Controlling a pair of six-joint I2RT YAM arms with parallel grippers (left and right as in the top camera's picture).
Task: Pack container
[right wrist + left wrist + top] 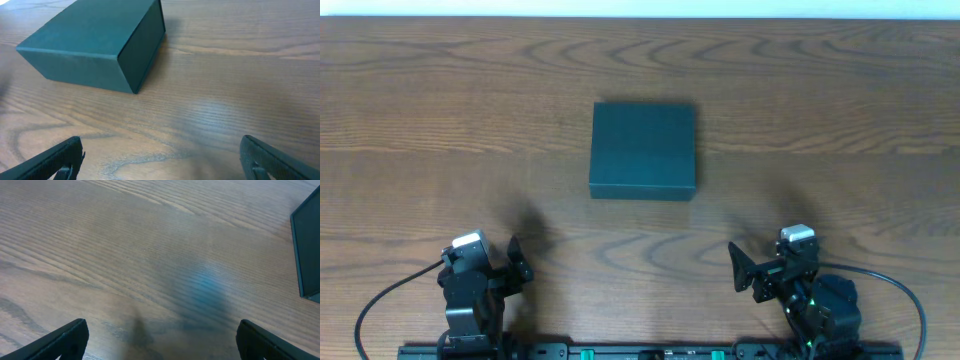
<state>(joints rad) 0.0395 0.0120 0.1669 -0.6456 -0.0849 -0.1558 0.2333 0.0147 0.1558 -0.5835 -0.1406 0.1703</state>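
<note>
The container [643, 150] is a dark teal-green square box, lid shut, standing on the wooden table near the middle. It also shows in the right wrist view [95, 42] at upper left, and its edge shows in the left wrist view [307, 245] at far right. My left gripper [516, 258] is open and empty near the front left edge, well short of the box; its fingers show in the left wrist view [160, 340]. My right gripper [740, 268] is open and empty at the front right; its fingers show in the right wrist view [160, 157].
The wooden table [840, 120] spreads around the box. A white strip runs along the far edge at the top of the overhead view. Black cables loop from both arm bases at the front edge.
</note>
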